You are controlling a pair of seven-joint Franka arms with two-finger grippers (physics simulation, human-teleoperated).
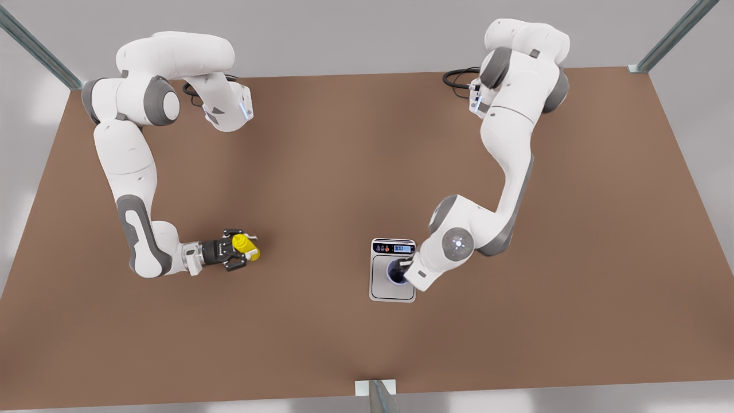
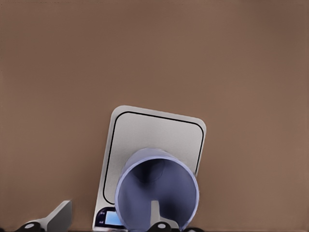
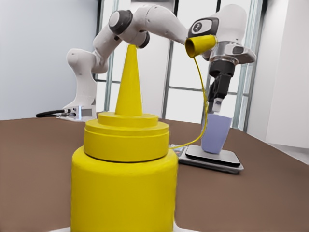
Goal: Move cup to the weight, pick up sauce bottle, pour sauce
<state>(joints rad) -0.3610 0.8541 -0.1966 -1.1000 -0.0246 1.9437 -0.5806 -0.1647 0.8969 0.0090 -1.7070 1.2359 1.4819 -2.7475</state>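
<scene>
Cup (image 1: 395,271) sits upright on the scale (image 1: 393,289), on the steel platform near the display end; the display reads zeros. Scale lies flat on the brown table (image 1: 321,172), toward the front view's right of center.

Left gripper (image 1: 405,269) is at the cup rim, coming in from the front view's right. In the left wrist view one finger (image 2: 154,212) sits inside the cup (image 2: 157,191), against the wall, with the scale (image 2: 159,133) under it. Far view from the right wrist shows this gripper (image 3: 216,102) straight above the cup (image 3: 216,134), fingertips at the rim. Can't tell whether it's clamped on the wall or released.

Bottle (image 1: 249,246) stands on the table at the front view's left, well apart from the scale. Right gripper (image 1: 237,250) is level with it, its black fingers on either side of the body, looks closed on it. The right wrist view has the bottle (image 3: 123,183) upright, cone nozzle up, cap off, on its strap.
</scene>
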